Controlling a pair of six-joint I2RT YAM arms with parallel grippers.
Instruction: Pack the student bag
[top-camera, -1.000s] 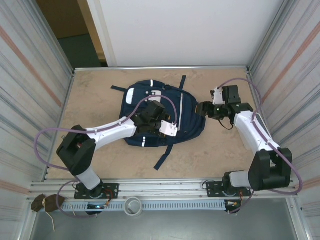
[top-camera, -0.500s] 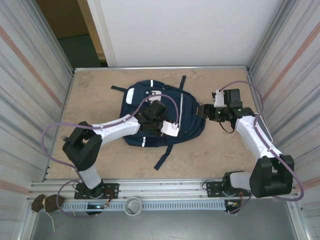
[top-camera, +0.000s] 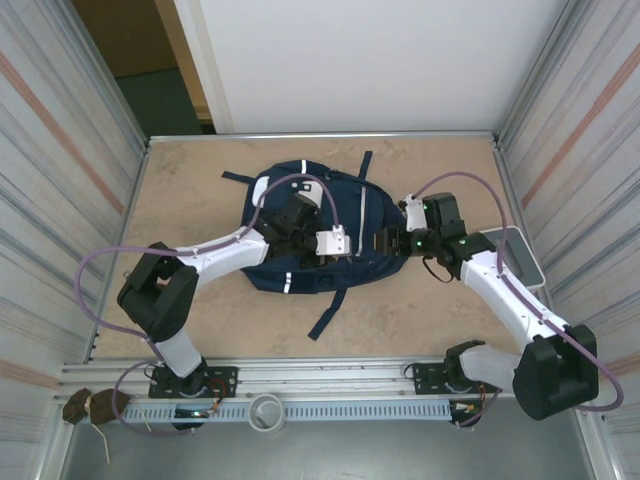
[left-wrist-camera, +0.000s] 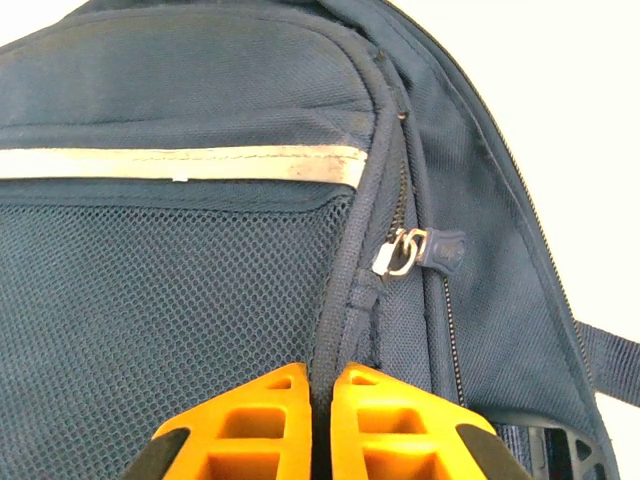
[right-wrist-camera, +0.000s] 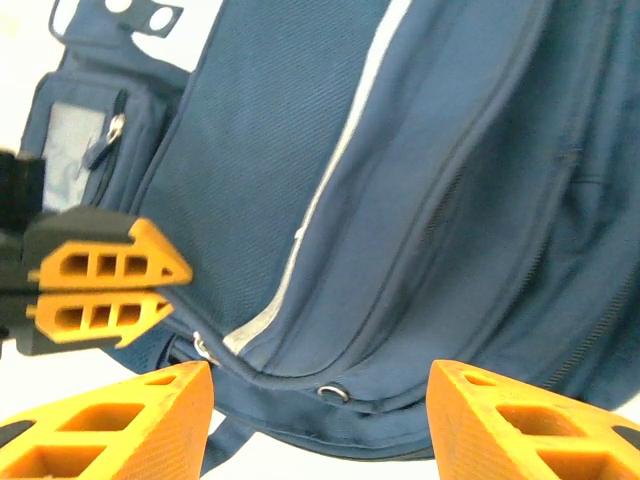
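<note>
From above, the student bag (top-camera: 343, 200) lies flat in the middle of the bench (top-camera: 200, 180), with both arms reaching in over its lower half. The left gripper (top-camera: 345, 252) sits on the bag at frame centre and the right gripper (top-camera: 385, 240) is just beside it at the bag's right edge. The two heads are very close together, so any sideways pull by either arm could knock them into each other.

In the left wrist view, the left gripper (left-wrist-camera: 320, 400) has its jaws pressed together at the bottom centre, apparently pinching the piped seam that runs up between the mesh pocket (left-wrist-camera: 150, 320) and the zip. The zip pull (left-wrist-camera: 410, 250) hangs free, right of centre, outside the grip. A pinch this thin on a seam may slip when lifted. It could also raise only one layer, leaving the zip track slack.

In the right wrist view, the right gripper (right-wrist-camera: 320, 375) has its jaws spread wide across the bottom of the frame, holding nothing. A small zip ring (right-wrist-camera: 333, 392) lies between them. The left gripper (right-wrist-camera: 180, 288) shows at mid left. The ring is small and flat against the fabric, so a closing pinch may take cloth instead, and pulling then would drag the whole unanchored bag.
</note>
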